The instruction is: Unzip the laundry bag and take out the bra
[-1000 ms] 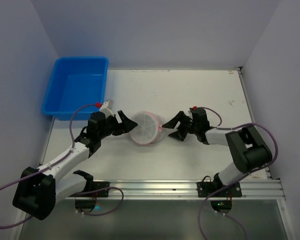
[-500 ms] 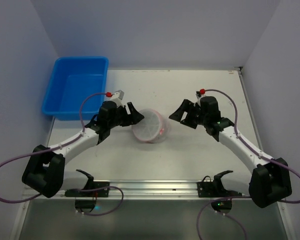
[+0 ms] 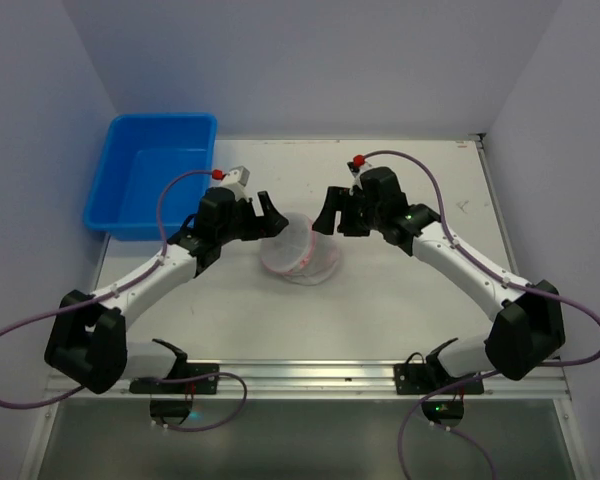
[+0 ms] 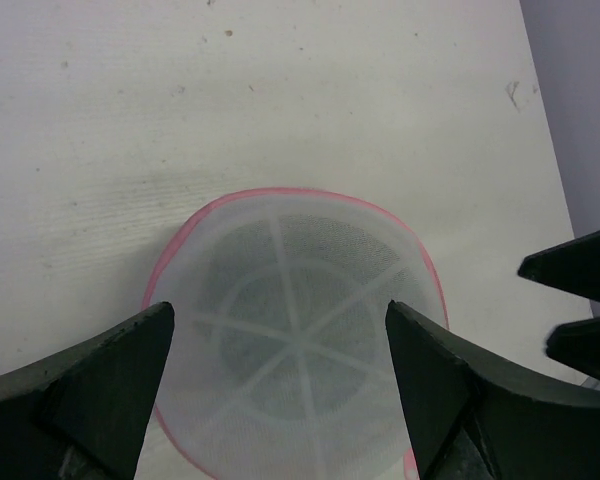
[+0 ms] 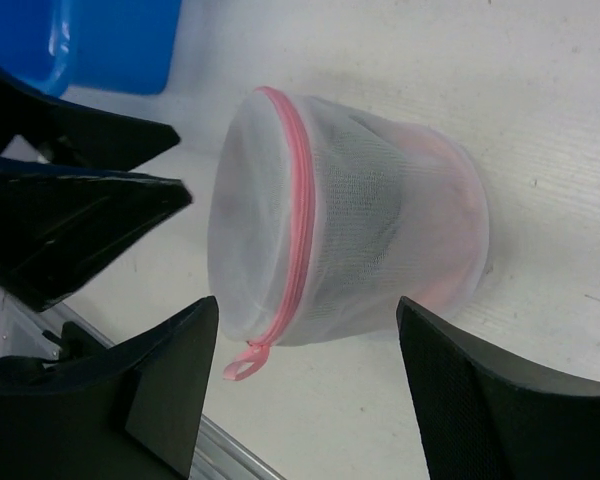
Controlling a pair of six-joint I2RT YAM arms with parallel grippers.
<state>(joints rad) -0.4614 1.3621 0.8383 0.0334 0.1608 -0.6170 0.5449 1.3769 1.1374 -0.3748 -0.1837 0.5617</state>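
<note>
Two open, empty claws: left claw (image 3: 272, 216) and right claw (image 3: 332, 217) flank the laundry bag (image 3: 300, 252), lying on its side mid-bench, zipped shut. Drum axis points at left; zipper pull (image 5: 241, 366) faces right, so I'd send that.

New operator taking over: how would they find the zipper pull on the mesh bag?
On the white table, right of the blue bin, sits the laundry bag, a small white mesh drum. In the right wrist view, follow the pink zipper around its rim down to the zipper pull: the only small pink loop sticking out from the bag.
</note>
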